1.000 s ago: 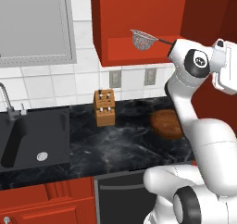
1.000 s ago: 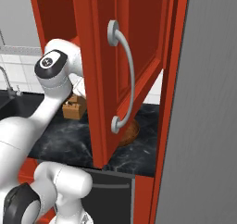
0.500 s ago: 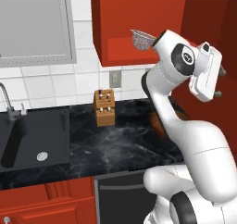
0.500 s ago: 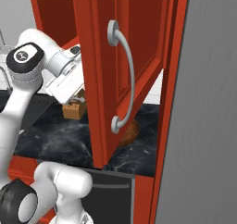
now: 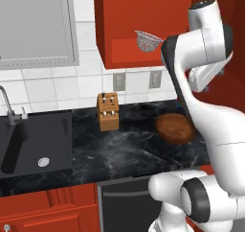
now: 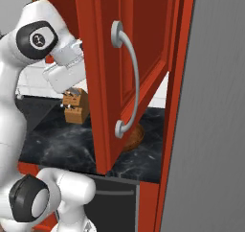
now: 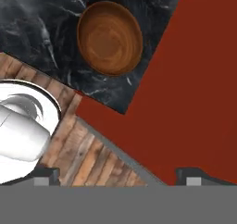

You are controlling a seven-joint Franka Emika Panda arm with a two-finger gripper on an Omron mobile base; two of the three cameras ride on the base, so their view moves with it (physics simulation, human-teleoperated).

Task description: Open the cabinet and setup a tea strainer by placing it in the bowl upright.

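Observation:
The red wall cabinet (image 5: pixel 129 20) stands open, and its door (image 6: pixel 139 68) with the silver bar handle (image 6: pixel 130 82) swings out toward me. Inside on the bottom shelf lies the tea strainer (image 5: pixel 146 40), a small silver mesh basket. On the black counter below rests the brown wooden bowl (image 5: pixel 175 127), half hidden behind the door (image 6: pixel 134 136) in the right base view. My gripper (image 7: pixel 119 176) is open and empty. It hangs high over the counter, pointing down, with the bowl (image 7: pixel 110 38) below it and the red door edge (image 7: pixel 194 93) beside it.
A tan knife block (image 5: pixel 108 111) stands on the counter left of the bowl. A black sink (image 5: pixel 33 145) with a faucet lies at the far left. A grey panel (image 6: pixel 210 130) walls off the right side. Wooden floor (image 7: pixel 88 153) shows below the counter edge.
The arm has folded back from the cabinet door, its elbow rising in front of the shelf and the hand turning to point down. The jaws stay open. The door and strainer have not moved.

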